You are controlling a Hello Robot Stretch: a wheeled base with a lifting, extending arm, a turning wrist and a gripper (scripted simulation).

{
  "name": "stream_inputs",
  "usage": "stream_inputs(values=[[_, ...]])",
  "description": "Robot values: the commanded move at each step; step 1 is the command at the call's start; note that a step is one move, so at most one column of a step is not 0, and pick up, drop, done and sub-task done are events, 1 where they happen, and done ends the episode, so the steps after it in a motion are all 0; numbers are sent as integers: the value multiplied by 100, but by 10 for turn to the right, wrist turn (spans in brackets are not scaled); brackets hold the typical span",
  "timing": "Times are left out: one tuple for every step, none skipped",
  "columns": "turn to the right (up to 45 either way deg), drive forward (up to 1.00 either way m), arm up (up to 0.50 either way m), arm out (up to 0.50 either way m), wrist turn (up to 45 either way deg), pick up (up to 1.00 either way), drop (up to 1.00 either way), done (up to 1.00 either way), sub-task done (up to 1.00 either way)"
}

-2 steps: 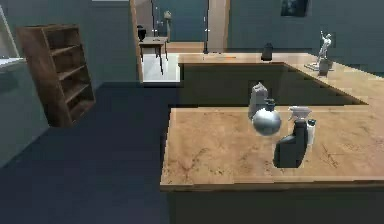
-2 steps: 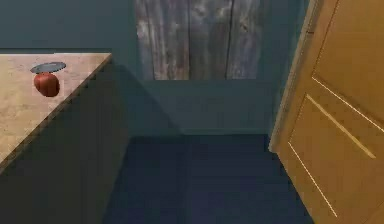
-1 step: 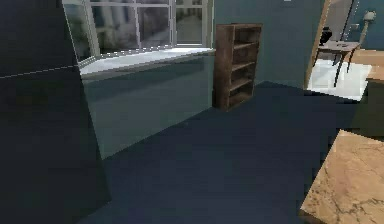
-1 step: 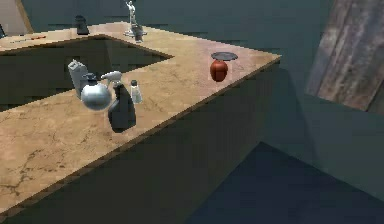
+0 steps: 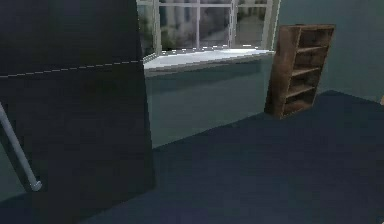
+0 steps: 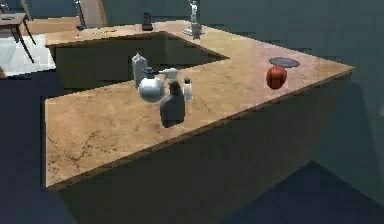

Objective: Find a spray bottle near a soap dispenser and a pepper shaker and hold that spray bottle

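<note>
On the brown U-shaped counter (image 6: 100,130) in the arm side view stands a small cluster of things. A dark bottle with a white top (image 6: 172,102), shaped like a spray bottle, is at the front of the cluster. Next to it are a round silvery vessel (image 6: 150,88), a grey container (image 6: 138,68) and a small pale item (image 6: 187,88); I cannot tell which is the soap dispenser or the pepper shaker.
A red round fruit (image 6: 277,77) and a dark disc (image 6: 285,62) lie at the counter's right corner. A pale statuette (image 6: 193,18) and a dark item (image 6: 147,20) stand at the far side. Ahead are a tall dark fridge (image 5: 70,100), a window (image 5: 205,25), a wooden bookshelf (image 5: 300,70) and bare blue floor (image 5: 270,170).
</note>
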Motion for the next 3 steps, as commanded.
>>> stream_inputs(values=[[0,0,50,0,0,0,0,0,0],[0,0,38,0,0,0,0,0,0],[0,0,0,38,0,0,0,0,0]])
